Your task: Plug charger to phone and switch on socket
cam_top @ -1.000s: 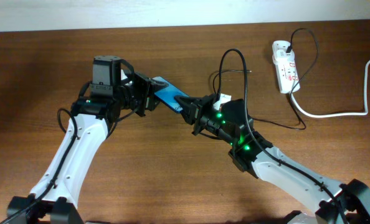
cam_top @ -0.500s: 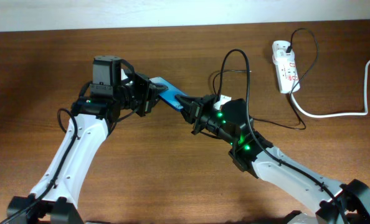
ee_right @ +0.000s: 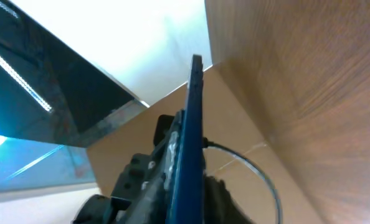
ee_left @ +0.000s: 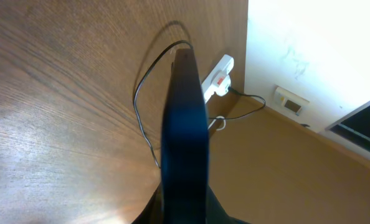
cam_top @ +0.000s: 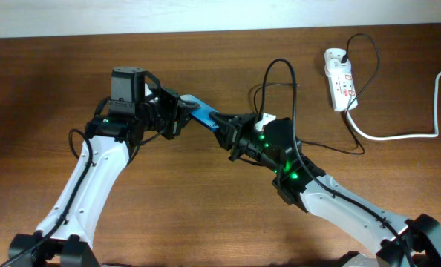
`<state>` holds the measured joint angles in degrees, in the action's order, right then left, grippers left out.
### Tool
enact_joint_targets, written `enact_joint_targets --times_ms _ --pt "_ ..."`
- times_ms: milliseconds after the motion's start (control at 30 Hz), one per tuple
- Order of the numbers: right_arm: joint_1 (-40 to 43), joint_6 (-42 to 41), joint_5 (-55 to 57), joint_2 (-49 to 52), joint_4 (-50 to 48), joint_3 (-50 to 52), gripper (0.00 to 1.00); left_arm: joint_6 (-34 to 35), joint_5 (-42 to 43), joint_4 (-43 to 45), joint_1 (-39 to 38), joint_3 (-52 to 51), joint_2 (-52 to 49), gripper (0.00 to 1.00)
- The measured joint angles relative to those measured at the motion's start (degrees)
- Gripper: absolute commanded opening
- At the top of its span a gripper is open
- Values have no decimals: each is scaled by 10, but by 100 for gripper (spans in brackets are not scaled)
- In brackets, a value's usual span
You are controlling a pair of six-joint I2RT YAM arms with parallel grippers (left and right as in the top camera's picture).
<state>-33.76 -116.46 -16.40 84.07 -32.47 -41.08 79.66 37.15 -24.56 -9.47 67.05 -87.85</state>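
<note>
Evidently the phone (cam_top: pixel 197 113) hung above the counter (cam_top: pixel 206 215), a little toward eleven o'clock from the centre, with both its ends at the pincers. The left pincer (cam_top: pixel 177 113) was closed on its ten o'clock end and held it broad face up; that wrist's view showed its thin side. The right pincer (cam_top: pixel 220 126) stood at the four o'clock end of the phone, but I could not tell if it was gripping. The charger (cam_top: pixel 278 67) looped up behind that arm, and its plug seemed to sit in the socket (cam_top: pixel 339 78), well apart at two o'clock. Whether the tip was in the phone was hidden. No pincer was near the switches, so I judged that step not yet done.
</note>
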Motion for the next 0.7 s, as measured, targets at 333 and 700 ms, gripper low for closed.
enact_joint_targets --times_ms 333,700 --pt "0 20 -6 -3 70 -7 51 -2 -16 -14 -3 -5 0 0" --pt "0 140 -8 -3 166 -6 87 -203 -12 -74 7 -4 0 0"
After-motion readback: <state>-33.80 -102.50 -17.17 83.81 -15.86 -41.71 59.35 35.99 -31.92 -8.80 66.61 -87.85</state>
